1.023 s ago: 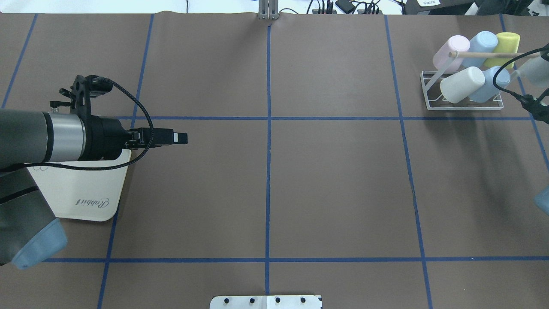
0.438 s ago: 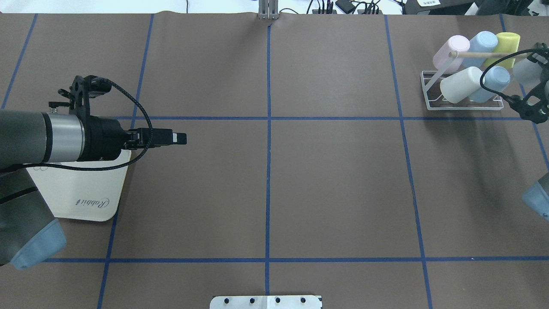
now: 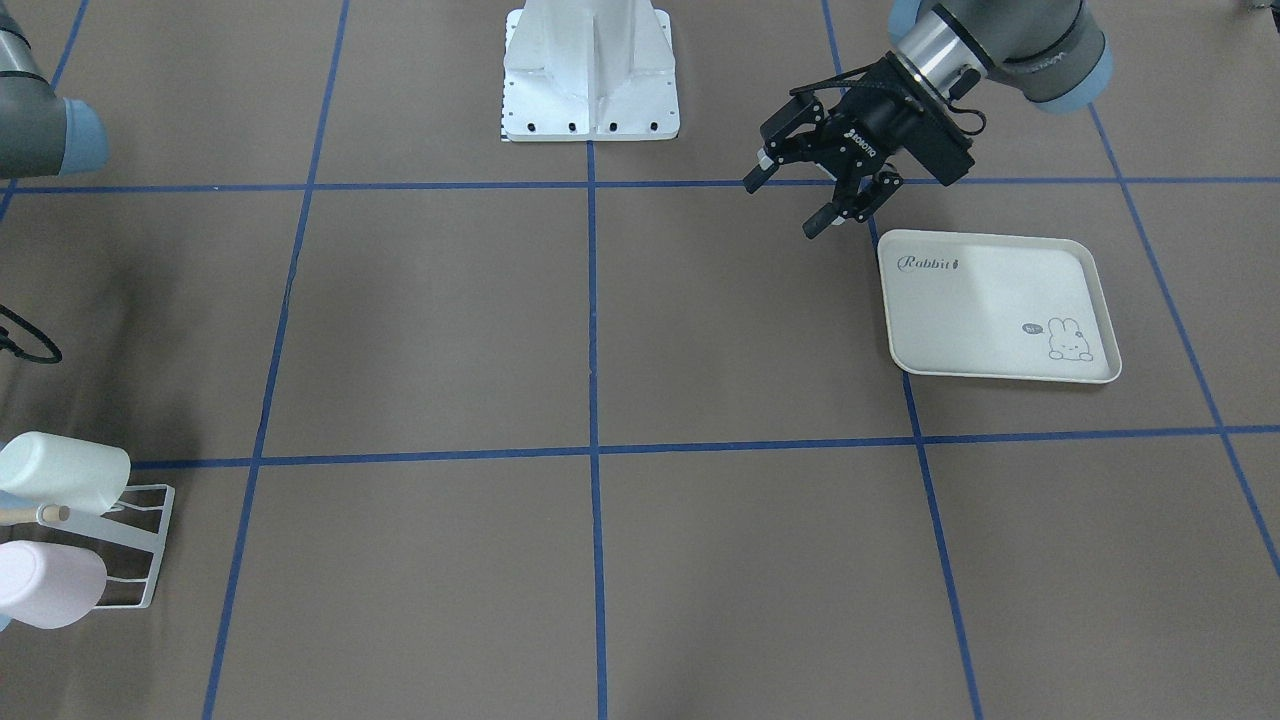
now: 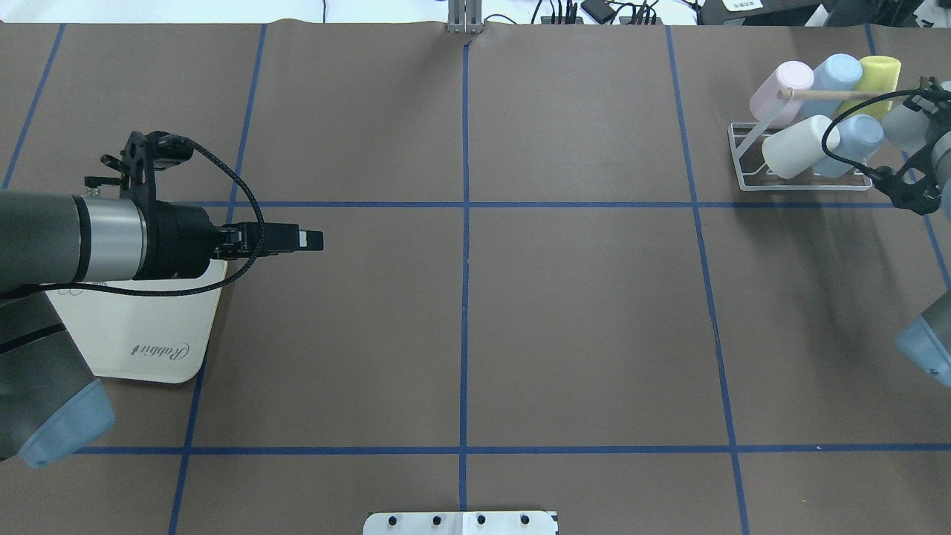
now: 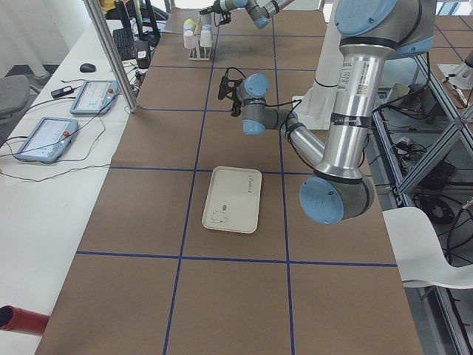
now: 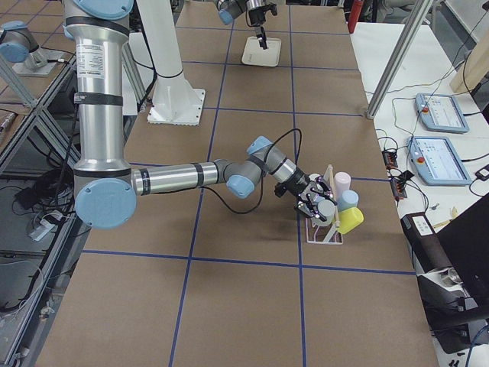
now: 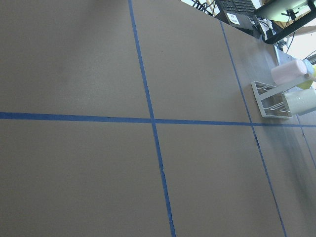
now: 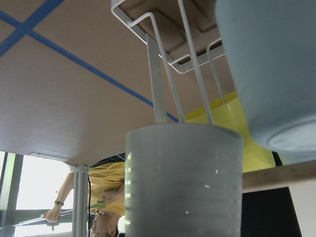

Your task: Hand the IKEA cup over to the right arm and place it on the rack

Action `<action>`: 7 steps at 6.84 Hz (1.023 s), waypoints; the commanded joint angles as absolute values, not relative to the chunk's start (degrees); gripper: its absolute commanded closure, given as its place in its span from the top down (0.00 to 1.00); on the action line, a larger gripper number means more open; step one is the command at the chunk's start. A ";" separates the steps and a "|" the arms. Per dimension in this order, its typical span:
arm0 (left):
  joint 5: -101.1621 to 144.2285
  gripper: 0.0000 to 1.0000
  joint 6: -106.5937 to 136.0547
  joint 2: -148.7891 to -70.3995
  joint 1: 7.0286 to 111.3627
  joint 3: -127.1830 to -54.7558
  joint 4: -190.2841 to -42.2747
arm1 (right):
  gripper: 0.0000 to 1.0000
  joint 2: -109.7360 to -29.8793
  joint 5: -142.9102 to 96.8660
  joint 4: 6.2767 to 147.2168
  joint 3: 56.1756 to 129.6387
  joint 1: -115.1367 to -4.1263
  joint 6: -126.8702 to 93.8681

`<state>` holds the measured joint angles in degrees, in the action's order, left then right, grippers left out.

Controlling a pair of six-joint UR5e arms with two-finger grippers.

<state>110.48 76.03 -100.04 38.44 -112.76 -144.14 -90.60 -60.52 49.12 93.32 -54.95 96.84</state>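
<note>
Beside the rack [image 4: 806, 186], the grey cup [image 4: 900, 125] seems tilted lengthwise toward it.

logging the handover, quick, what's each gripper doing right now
Left gripper: open, empty.
Right gripper: closed on the grey cup, at the rack.

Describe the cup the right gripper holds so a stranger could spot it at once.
On the brown table, the far right corner has a white wire rack carrying pastel cups. At the rack's right end the right gripper holds the cup: the only grey one, beside a yellow cup.
</note>
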 commanded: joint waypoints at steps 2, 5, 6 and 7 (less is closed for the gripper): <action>110.48 1.00 76.11 -100.02 38.41 -112.68 -144.23 | 0.15 -89.65 -59.41 49.13 92.46 -54.49 96.24; 110.57 1.00 76.11 -100.02 38.23 -112.59 -144.23 | 0.66 -89.03 -59.15 49.04 92.37 -54.49 96.06; 110.57 1.00 76.11 -100.02 38.23 -112.59 -144.23 | 0.69 -89.03 -59.15 49.04 92.37 -54.49 96.06; 110.57 1.00 76.03 -100.11 38.23 -112.50 -144.23 | 0.98 -89.03 -59.15 48.78 92.37 -54.49 95.98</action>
